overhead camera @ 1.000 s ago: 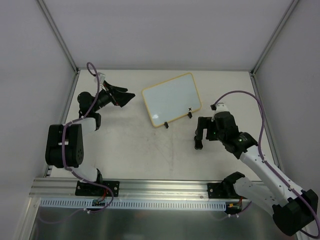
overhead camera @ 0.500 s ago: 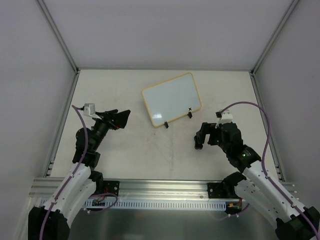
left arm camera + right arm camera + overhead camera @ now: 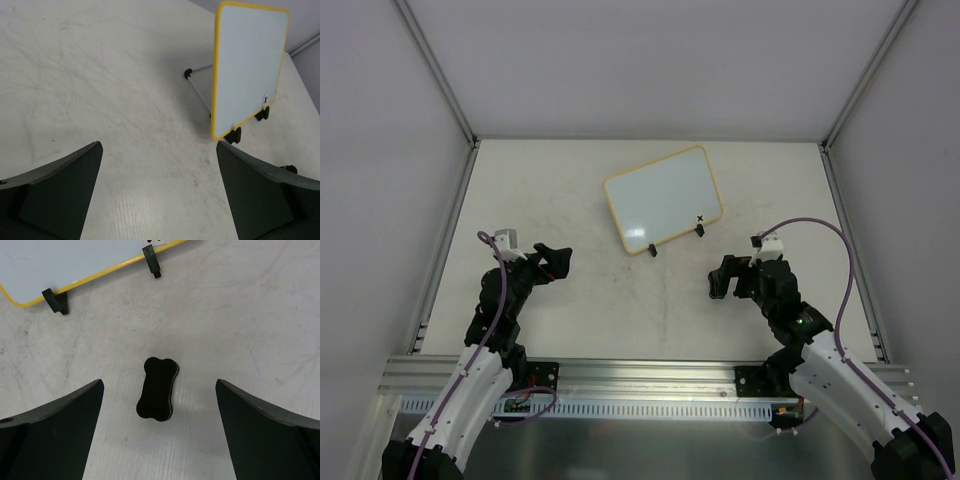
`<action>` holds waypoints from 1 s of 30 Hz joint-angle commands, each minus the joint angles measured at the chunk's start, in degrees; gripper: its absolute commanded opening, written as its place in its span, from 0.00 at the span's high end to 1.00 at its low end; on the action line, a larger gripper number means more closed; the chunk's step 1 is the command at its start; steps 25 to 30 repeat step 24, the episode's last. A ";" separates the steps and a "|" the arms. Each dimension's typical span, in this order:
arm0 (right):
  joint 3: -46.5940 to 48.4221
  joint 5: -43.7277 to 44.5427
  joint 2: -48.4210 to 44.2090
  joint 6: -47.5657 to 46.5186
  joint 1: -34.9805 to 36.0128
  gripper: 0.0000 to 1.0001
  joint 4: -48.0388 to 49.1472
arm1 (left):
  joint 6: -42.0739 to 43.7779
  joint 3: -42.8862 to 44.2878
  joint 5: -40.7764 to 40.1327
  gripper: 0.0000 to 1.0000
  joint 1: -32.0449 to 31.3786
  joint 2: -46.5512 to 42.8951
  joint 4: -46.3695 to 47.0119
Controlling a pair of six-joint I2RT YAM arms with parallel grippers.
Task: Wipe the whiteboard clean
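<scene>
Whiteboard [image 3: 663, 199] stands beyond left pincer [image 3: 557, 262] and right pincer [image 3: 728, 280], touching neither.

A robotics lab test cell: plain white panel walls [image 3: 650, 60] framed by aluminium posts [image 3: 437, 70] enclose a scuffed white table [image 3: 620, 300]. At 6 o'clock an aluminium mounting rail [image 3: 640, 375] carries bolted arm bases [image 3: 515, 377].

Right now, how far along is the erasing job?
Done, by the look of it: the whiteboard face is blank apart from a tiny black x mark at one corner. In hand: nothing. The eraser lies on the table with the open right gripper above it, and the left gripper is open and empty. Left: at most that x, if it counts as writing.
</scene>
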 commanded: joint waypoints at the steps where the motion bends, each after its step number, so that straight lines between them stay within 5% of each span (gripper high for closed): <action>1: -0.03 2.08 -0.94 -0.50 -0.30 0.01 5.37 | 2.26 1.37 -0.70 0.01 0.04 1.57 -0.06; 30: 0.15 1.65 -0.59 -0.77 -0.30 0.01 5.64 | 2.34 1.19 -2.02 0.01 0.04 1.49 0.73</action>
